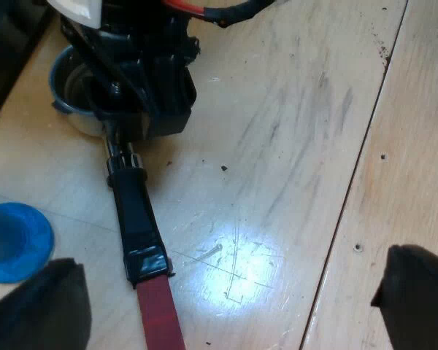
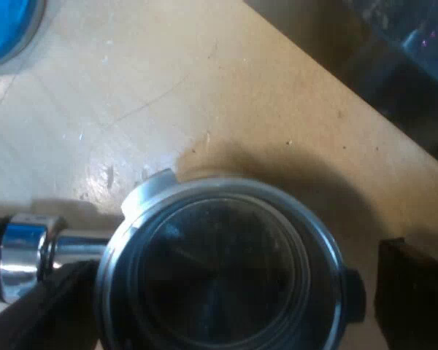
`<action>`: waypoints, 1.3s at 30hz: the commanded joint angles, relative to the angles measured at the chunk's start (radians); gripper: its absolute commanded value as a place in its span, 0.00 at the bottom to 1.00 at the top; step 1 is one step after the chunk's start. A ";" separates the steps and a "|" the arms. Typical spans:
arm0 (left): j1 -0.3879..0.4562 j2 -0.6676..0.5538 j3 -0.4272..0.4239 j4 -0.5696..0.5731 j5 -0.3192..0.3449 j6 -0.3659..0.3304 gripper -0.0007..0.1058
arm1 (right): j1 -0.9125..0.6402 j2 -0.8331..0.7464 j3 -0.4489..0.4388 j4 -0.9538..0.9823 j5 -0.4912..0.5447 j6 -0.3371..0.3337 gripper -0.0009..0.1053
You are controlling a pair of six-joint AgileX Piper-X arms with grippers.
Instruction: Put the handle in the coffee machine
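Metal holder lies flat on the wooden surface, not yet lifted.
The right gripper stands open around its round basket, one finger at each side. The left gripper hangs open over the surface near the red-ended handle. I think a grasp on the smooth rim may slip; the long handle would then swing down and hit the blue tamper just beside it.
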 commanded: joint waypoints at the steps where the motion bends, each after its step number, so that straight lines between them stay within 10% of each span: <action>1: 0.001 -0.003 -0.001 -0.006 -0.005 -0.010 0.77 | -0.013 0.009 -0.006 0.009 -0.003 -0.015 0.74; 21: 0.001 -0.003 -0.001 -0.006 -0.005 -0.010 0.77 | -0.012 0.009 -0.006 -0.033 -0.026 -0.034 0.73; 29: 0.001 -0.003 -0.001 -0.006 -0.005 -0.006 0.77 | -0.012 0.007 -0.006 -0.003 -0.066 0.043 0.04; 39: 0.001 -0.003 -0.001 -0.006 -0.005 -0.001 0.77 | -0.012 -0.069 -0.006 0.121 -0.061 0.154 0.01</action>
